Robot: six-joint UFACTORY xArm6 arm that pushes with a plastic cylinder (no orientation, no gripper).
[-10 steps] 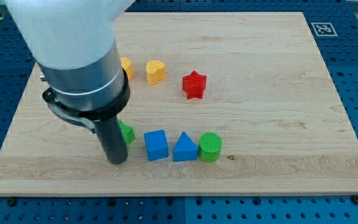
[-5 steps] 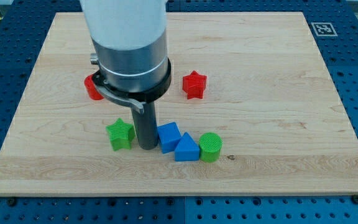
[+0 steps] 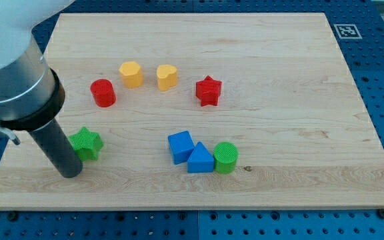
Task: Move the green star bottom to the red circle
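The green star [image 3: 87, 143] lies on the wooden board [image 3: 285, 100] at the view's lower left. The red circle [image 3: 103, 93] stands above it, a little to the right, with a gap between them. My tip [image 3: 70, 175] rests on the board just left of and below the green star, close to it or touching it. The dark rod rises from the tip to the grey arm at the view's left.
A yellow block [image 3: 131, 73] and a yellow heart [image 3: 167, 77] sit right of the red circle, then a red star [image 3: 209, 91]. A blue cube [image 3: 181, 147], blue triangle [image 3: 199, 160] and green cylinder [image 3: 226, 158] cluster at the lower middle.
My tip swung right to the blue cube, nudging it askew, then back to the far left. The green star has slid left, to below the red circle.
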